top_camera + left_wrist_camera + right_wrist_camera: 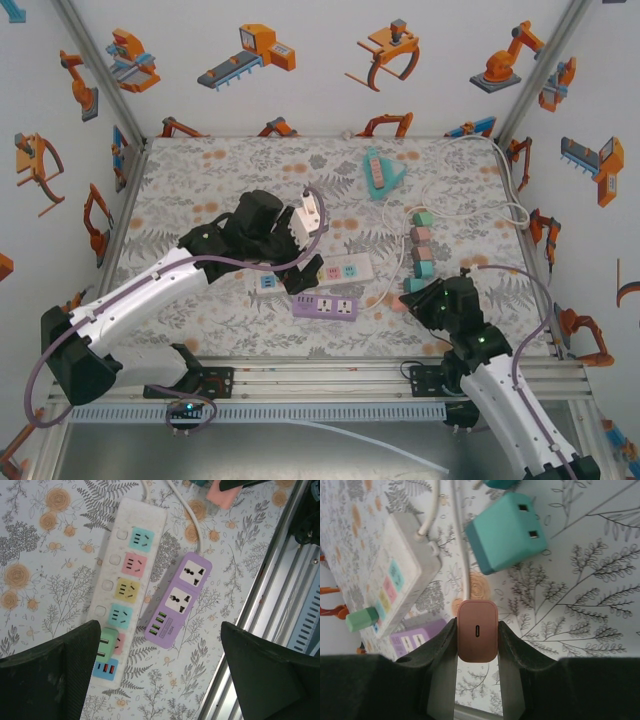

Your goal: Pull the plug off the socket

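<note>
Floral tabletop [200, 190], robot-print walls [320, 105] (white)

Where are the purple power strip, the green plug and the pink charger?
purple power strip [178, 597], left wrist view, top face
green plug [362, 619], right wrist view, its side
pink charger [477, 630], right wrist view, end face

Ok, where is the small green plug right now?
In the left wrist view, the small green plug stands on the white power strip at its USB end, next to the purple power strip and just inside the open left gripper.
</note>
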